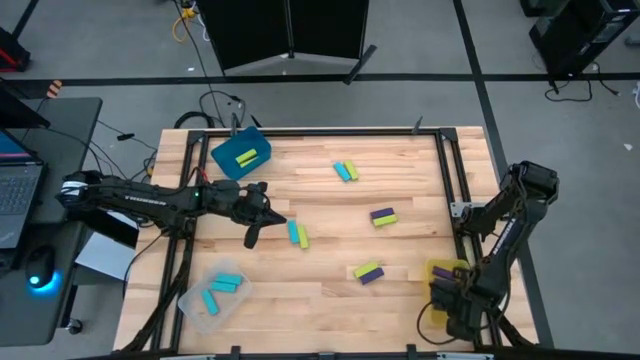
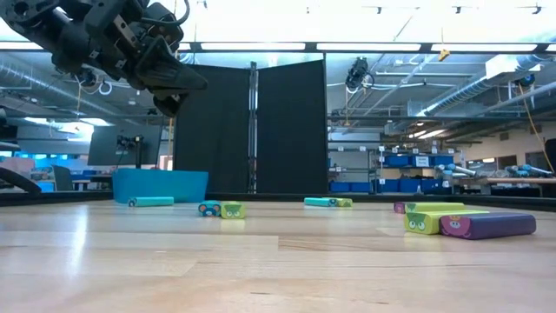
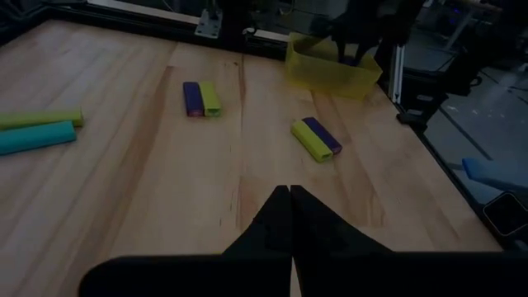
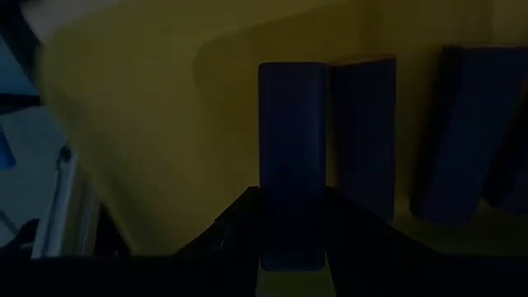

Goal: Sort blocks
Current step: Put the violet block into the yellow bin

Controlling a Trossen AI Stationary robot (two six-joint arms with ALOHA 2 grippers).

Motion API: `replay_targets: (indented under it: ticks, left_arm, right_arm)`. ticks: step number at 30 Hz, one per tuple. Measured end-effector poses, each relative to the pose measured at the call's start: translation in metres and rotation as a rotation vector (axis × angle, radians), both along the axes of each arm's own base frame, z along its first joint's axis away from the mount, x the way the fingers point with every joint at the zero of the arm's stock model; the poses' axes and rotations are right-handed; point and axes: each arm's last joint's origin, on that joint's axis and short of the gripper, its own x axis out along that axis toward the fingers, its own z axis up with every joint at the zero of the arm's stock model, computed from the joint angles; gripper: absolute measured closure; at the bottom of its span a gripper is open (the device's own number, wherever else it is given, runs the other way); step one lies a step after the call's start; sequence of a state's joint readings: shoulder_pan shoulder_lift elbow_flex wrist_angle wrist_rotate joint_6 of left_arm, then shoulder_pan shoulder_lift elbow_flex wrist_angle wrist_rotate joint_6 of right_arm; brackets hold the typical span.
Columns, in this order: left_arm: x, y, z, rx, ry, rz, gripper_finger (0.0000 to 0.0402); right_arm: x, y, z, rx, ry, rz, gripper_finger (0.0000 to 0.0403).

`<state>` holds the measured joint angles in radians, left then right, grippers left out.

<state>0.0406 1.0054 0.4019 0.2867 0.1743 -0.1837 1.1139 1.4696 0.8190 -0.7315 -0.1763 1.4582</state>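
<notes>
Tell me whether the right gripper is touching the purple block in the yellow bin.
Touching. The right wrist view shows the right gripper closed on an upright purple block inside the yellow bin.

A pale wooden plank table (image 1: pixel 320 215) carries a blue plastic bin (image 1: pixel 226 152), a clear plastic bin (image 1: pixel 192 298) and a yellow plastic bin (image 1: pixel 436 270); an open laptop (image 1: pixel 18 190) sits on a side desk.

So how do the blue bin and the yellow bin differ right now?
The blue bin sits at the table's far left and holds two lime blocks; the yellow bin sits at the near right and holds purple blocks. The right gripper reaches into the yellow bin, shut on a purple block, while no gripper is at the blue bin. Both rest on the table.
</notes>
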Motion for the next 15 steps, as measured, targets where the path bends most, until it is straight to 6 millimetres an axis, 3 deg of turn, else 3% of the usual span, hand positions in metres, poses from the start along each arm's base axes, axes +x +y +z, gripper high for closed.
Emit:
replay_targets:
  ticks: [7,15]
  left_arm:
    - [0.0,0.0001,0.0,0.0,0.001,0.004,0.0399]
    - [0.0,0.0004,-0.0001,0.002,0.001,0.015,0.0399]
  right_arm:
    - [0.0024,-0.0034,-0.0038,0.018,0.041,-0.002,0.0291]
    - [0.0085,-0.0079,-0.0038,0.019,0.071,-0.031,0.0179]
